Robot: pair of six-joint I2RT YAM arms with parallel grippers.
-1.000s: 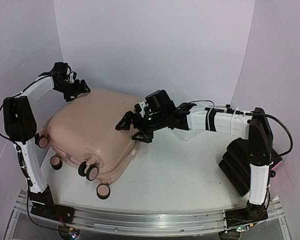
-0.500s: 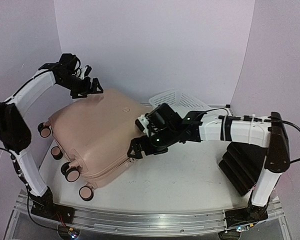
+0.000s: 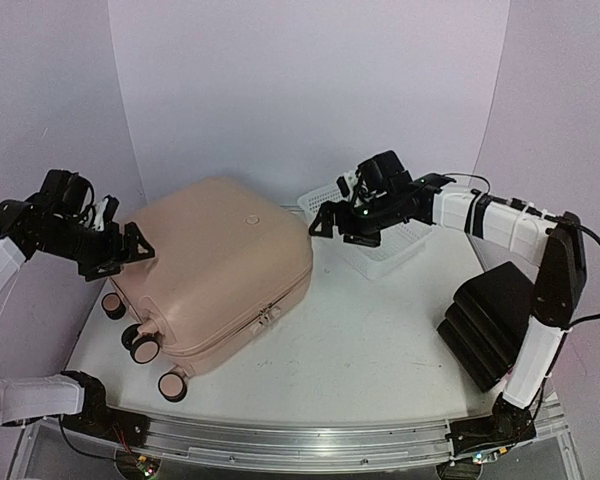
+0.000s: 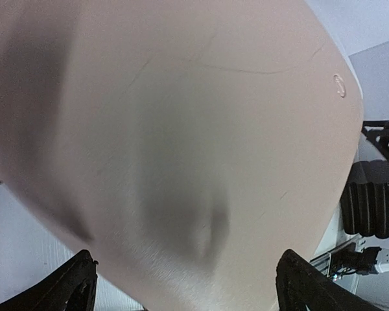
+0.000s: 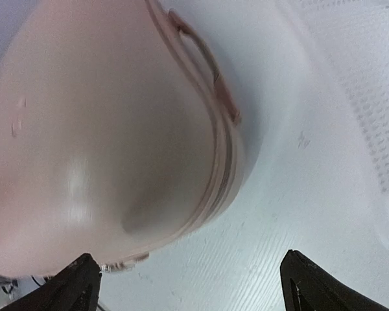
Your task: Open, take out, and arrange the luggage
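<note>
- Top external view: pink suitcase (image 3: 215,265) lies flat on 1 broad face, left of centre on the table (image 3: 370,350). Shell closed all round.
- Long axis runs from lower left of the frame, the wheels (image 3: 140,345) end, to upper right, the rounded top corner.
- Zip pull (image 3: 268,316) sits on the edge facing the bottom of the frame, roughly midway between the 2 grippers.
- Left gripper (image 3: 123,255): jaws spread wide, at the suitcase's left edge just above the wheels. Cannot tell whether it touches. Left wrist view: left gripper (image 4: 188,291) holds nothing, and the shell (image 4: 181,129) fills the frame.
- Right gripper (image 3: 342,228): jaws wide, holding nothing, just off the upper-right corner and above the white mesh basket (image 3: 395,255). Right wrist view: right gripper (image 5: 194,282) looks down on that corner and the side handle (image 5: 207,71).
- Judgement: opening comes first. Both arms sit at the ends, and the zip edge lies below each in the frame.
- Containers: suitcase contents hidden. The visible part of the basket shows nothing inside.
</note>
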